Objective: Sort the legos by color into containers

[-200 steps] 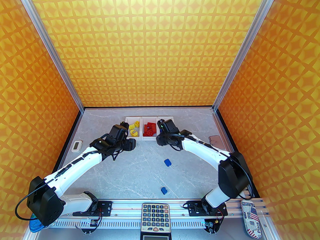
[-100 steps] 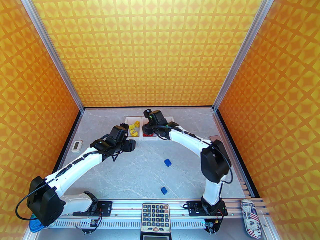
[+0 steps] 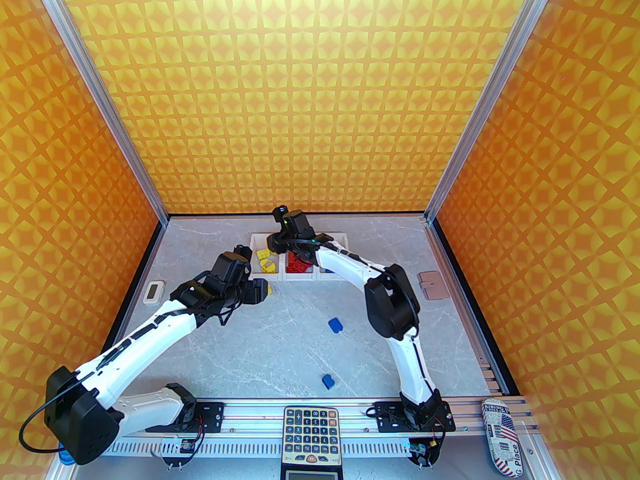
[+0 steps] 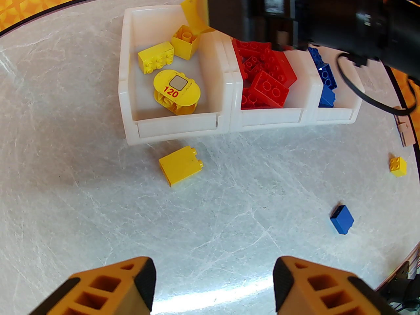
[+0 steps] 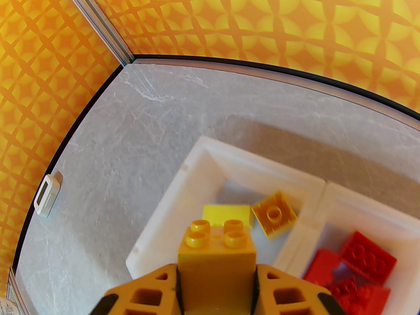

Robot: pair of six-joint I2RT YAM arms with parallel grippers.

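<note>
Over the yellow bin (image 5: pixel 170 215), far-L of three joined white bins: R arm's jaws are shut on a yellow 2x2 brick (image 5: pixel 216 251), studs up, which we judge abt. to be dropped in. That bin holds three yellow pcs, incl. a round yellow piece (image 4: pixel 176 92) marked "120". The ctr bin (image 4: pixel 269 118) carries a heap of red bricks (image 4: pixel 267 90); the R-hand bin (image 4: pixel 334 116) has a few binned blue bricks (image 4: pixel 326 77). L arm's jaws hang spread wide and empty above bare tabletop (image 4: pixel 98 208), near the bins' front.

Left out, as far as we see:
- a tall yellow brick (image 4: pixel 181 165) lying just in front of the yellow bin
- a small yellow brick (image 4: pixel 398 166) off to the R
- a blue brick (image 3: pixel 335 325) mid-tabletop
- a second blue brick (image 3: pixel 328 381) nearer the arm bases

All red we see is binned. We put the sort well past halfway: one drop pending, approx. four pick-ups to go.
</note>
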